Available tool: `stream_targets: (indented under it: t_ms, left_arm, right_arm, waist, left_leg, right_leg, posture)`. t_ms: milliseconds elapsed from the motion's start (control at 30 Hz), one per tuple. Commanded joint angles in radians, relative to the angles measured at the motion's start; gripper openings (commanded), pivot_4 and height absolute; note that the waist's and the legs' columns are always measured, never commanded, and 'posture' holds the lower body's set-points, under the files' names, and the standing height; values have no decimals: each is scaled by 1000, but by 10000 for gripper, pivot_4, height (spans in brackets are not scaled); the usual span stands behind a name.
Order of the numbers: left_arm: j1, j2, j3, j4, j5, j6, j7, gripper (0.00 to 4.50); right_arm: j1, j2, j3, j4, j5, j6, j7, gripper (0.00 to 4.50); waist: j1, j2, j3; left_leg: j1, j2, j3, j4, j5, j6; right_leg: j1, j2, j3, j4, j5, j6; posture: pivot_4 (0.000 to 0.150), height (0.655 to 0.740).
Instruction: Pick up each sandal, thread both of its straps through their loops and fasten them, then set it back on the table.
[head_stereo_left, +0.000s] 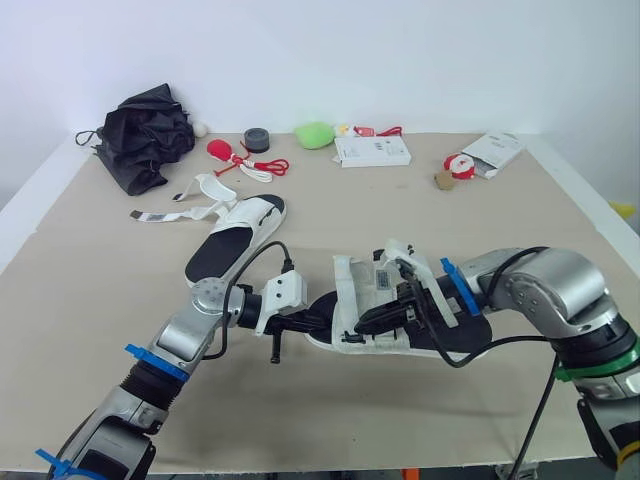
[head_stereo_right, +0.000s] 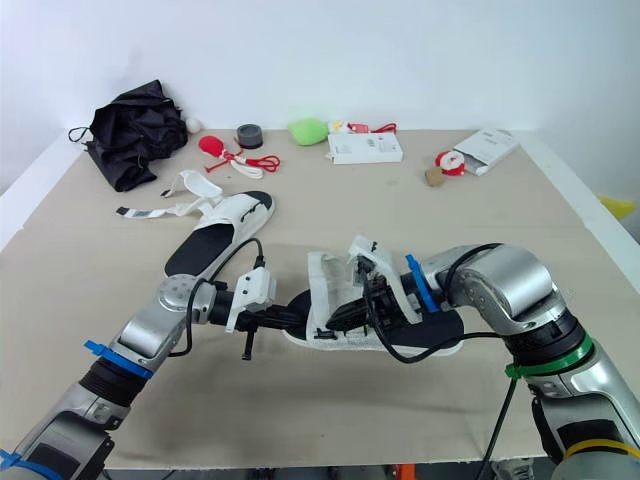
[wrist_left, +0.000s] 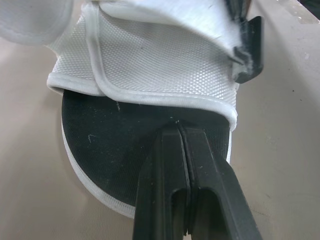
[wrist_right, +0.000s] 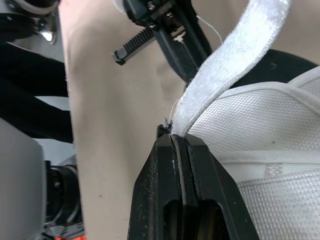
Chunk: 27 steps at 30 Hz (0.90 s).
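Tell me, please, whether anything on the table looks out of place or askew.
The far sandal lies with its straps undone and splayed flat on the table. The near sandal has a loose strap sticking up, pinched in the shut right pincer. Nothing looks spilled or damaged.

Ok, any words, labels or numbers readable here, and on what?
None can be read.
White box: dark print, too small.
Packet: print, too small.
Tag on far sandal: dark marks, too small.
Label on near sandal: print, too small.
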Motion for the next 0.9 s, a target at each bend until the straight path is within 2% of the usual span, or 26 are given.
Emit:
stream_targets:
  t_ms: [33, 367, 600, 900]
  left_arm:
    - [42, 28, -43, 90, 61, 49, 9, 0]
    - [34, 28, -43, 97, 60, 47, 9, 0]
    - [29, 27, -43, 98, 57, 48, 9, 0]
    - [23, 22, -44, 101, 57, 50, 13, 0]
  right_arm:
    - [18, -2, 47, 0, -35, -15, 10, 521]
    - [64, -68, 62, -98, -32, -100, 137, 521]
    - [53, 7, 87, -40, -107, -109, 58, 521]
    - [55, 0, 75, -54, -96, -85, 91, 521]
  waist:
    - [0, -1, -1]
    - [2, -1, -2]
    - [1, -2, -5]
    - [1, -2, -11]
  left_leg:
    - [0, 0, 0, 0, 0, 0]
    - [0, 0, -1, 0, -1, -1]
    - [1, 0, -1, 0, -2, -1]
    - [2, 0, -2, 0, -2, -1]
  right_leg:
    - [0, 0, 0, 0, 0, 0]
    - [0, -1, -1, 0, -1, -1]
    - [1, 0, -1, 0, -1, -2]
    - [2, 0, -2, 0, -3, -5]
  posture:
    - [1500, 7400]
    - [1500, 7400]
    - [1500, 7400]
    - [1500, 7400]
